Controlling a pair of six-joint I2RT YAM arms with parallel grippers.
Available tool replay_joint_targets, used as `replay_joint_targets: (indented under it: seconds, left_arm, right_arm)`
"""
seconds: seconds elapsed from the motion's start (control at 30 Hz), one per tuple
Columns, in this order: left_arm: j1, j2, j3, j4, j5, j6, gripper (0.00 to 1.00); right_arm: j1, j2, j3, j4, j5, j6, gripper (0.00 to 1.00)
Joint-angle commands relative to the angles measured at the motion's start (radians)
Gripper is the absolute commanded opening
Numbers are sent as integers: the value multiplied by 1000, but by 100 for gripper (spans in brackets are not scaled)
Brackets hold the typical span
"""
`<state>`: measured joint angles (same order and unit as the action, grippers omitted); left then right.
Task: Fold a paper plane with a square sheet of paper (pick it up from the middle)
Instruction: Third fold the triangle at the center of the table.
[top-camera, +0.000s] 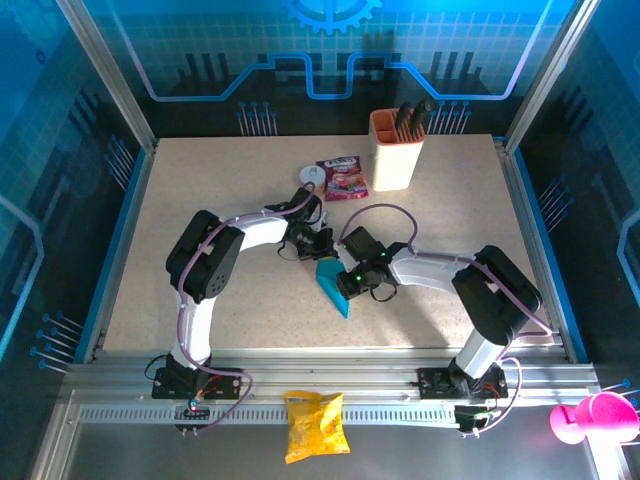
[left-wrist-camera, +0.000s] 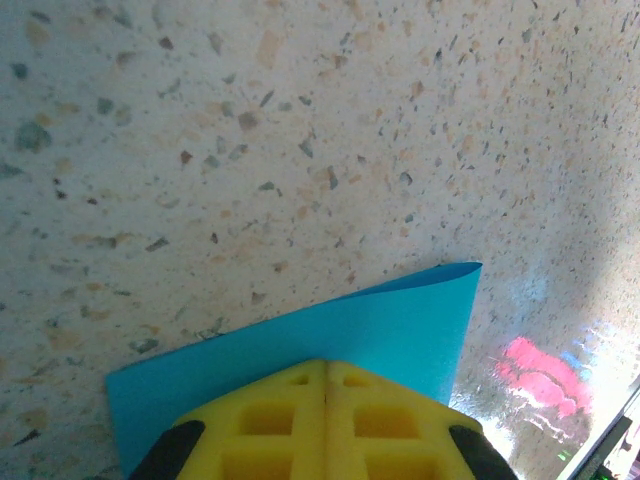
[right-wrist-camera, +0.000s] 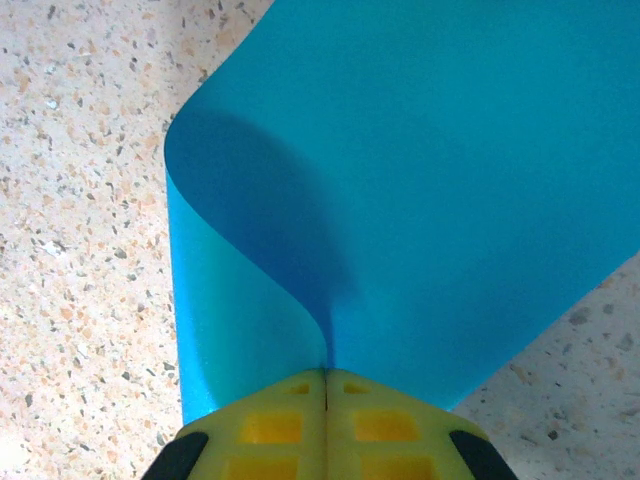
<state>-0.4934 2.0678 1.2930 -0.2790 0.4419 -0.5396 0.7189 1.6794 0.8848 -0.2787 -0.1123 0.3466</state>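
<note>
Square sheet of paper (top-camera: 332, 287) sits mid-way across the table (top-camera: 450, 230), curled over itself in a soft loop. Left gripper (left-wrist-camera: 325, 365) and right gripper (right-wrist-camera: 325, 372) are both clamped onto it. Risk: opposed pulling may tear it; early release may let the loop spring flat.

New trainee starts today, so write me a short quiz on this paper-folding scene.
1. True or false: the right gripper stands open, clear of the sheet of paper.
2. In the right wrist view, the paper at the gripper is: A lying flat, B curled over into a loop, C torn in two.
3. Which object lies in front of the table, between the two arm bases?

Key: 1 false, it is shut on the sheet. 2 B. 3 the yellow crisp bag.
</note>
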Motion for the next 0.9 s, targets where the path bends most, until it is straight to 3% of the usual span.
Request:
replay_joint_targets:
  seconds: [0.0,0.67,0.87]
  left_arm:
    - [6,31,-33,-32,-25,25,0]
    - [7,-4,-28,-32,-23,14,0]
    - [25,-112,-56,-9,-16,-11,0]
  right_arm:
    - [-9,23,10,-7,0,-13,0]
    - [-21,9,-80,39,8,10,0]
    - [-21,34,-86,52,4,12,0]
